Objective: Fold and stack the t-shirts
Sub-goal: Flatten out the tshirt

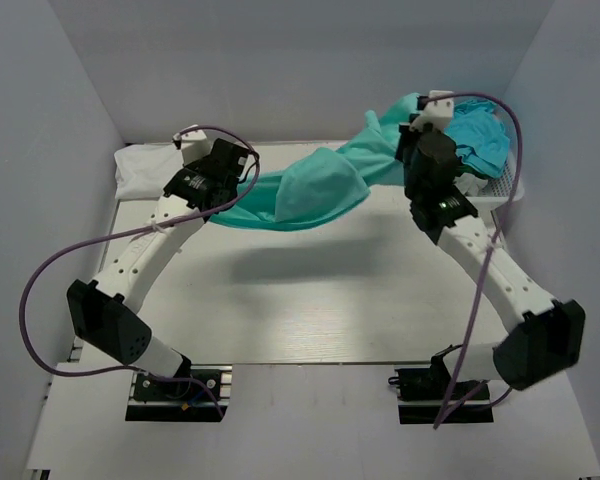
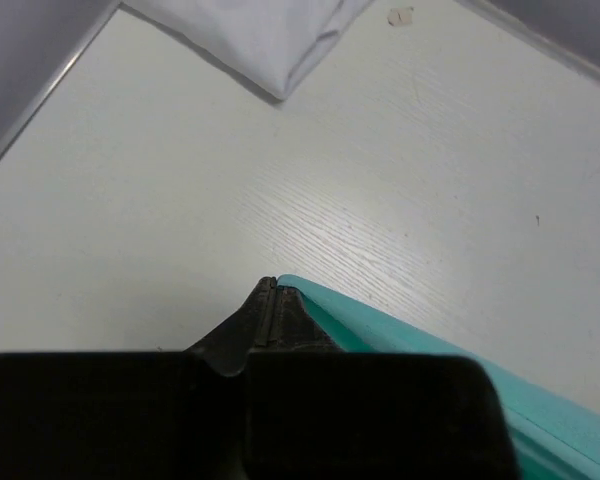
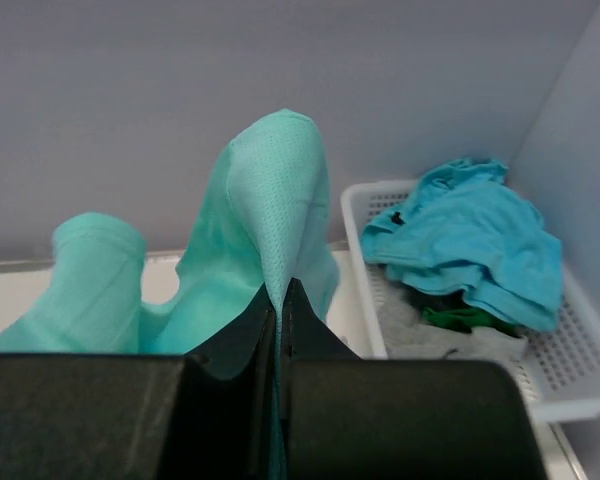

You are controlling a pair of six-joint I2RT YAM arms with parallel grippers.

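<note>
The left tool (image 2: 272, 302) and right tool (image 3: 280, 300) each clamp tight on the soft mint-green t-shirt (image 1: 315, 187), slung sagging between them above the pale wood-grain surface (image 1: 310, 300), with a folded white t-shirt (image 1: 140, 172) far left and crumpled turquoise t-shirts (image 3: 472, 238) in the mesh basket (image 3: 582, 368).

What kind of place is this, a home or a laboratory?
Likely a robotics lab cell, not a home: left arm and right arm bolted to a white table, grey walls around it, a basket holding a turquoise t-shirt.
</note>
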